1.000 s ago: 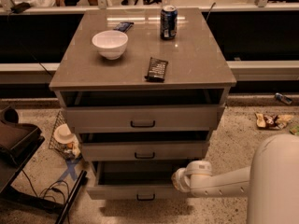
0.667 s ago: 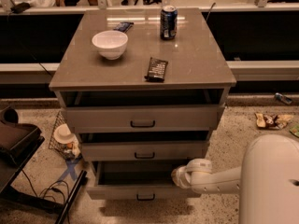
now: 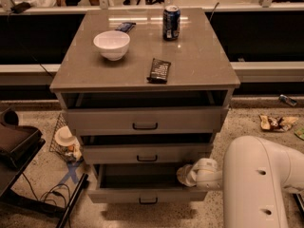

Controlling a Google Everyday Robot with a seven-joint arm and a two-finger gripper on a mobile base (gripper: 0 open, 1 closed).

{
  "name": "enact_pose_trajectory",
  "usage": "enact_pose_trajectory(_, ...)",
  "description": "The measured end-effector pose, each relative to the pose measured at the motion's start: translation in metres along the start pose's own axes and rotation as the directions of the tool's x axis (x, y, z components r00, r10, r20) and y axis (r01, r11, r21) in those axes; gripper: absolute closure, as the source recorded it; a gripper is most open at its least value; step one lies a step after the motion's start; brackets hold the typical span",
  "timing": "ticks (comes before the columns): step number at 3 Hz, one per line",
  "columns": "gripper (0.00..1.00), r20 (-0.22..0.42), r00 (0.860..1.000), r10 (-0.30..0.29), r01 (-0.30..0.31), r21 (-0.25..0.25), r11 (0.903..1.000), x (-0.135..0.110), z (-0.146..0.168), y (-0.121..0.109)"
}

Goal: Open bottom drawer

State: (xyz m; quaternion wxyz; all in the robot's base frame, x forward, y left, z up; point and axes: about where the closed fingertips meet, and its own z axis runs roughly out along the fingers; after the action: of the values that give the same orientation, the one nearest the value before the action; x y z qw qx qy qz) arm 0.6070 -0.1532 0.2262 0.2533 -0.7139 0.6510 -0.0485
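Note:
The bottom drawer (image 3: 142, 194) is the lowest of three grey-beige drawers, with a small black bar handle (image 3: 148, 201). It is pulled out and its dark tray shows, with nothing visible in it. My gripper (image 3: 183, 175) reaches from the right, at the drawer's right rear corner, above the tray. My white arm (image 3: 256, 184) fills the lower right. The middle drawer (image 3: 145, 154) and the top drawer (image 3: 145, 120) stand slightly open too.
On the cabinet top (image 3: 204, 65) are a white bowl (image 3: 112, 44), a soda can (image 3: 171, 23), a dark snack bar (image 3: 159, 71) and a dark wrapper (image 3: 125, 27). A wire basket (image 3: 66, 144) and black cables (image 3: 52, 196) lie on the floor at left, wrappers (image 3: 275, 122) at right.
My arm's white body has come further into view at the lower right. The gripper has stayed by the bottom drawer's right side. The drawers have not visibly moved.

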Motion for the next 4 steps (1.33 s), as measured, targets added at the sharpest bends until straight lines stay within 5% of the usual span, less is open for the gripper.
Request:
enact_pose_trajectory(3, 1.0, 0.004, 1.0, -0.013, 0.013, -0.065, 0.9978, -0.023, 0.045, 0.016)
enact_pose_trajectory(4, 1.0, -0.014, 1.0, -0.002, 0.001, -0.107, 0.9943, -0.019, 0.036, 0.034)
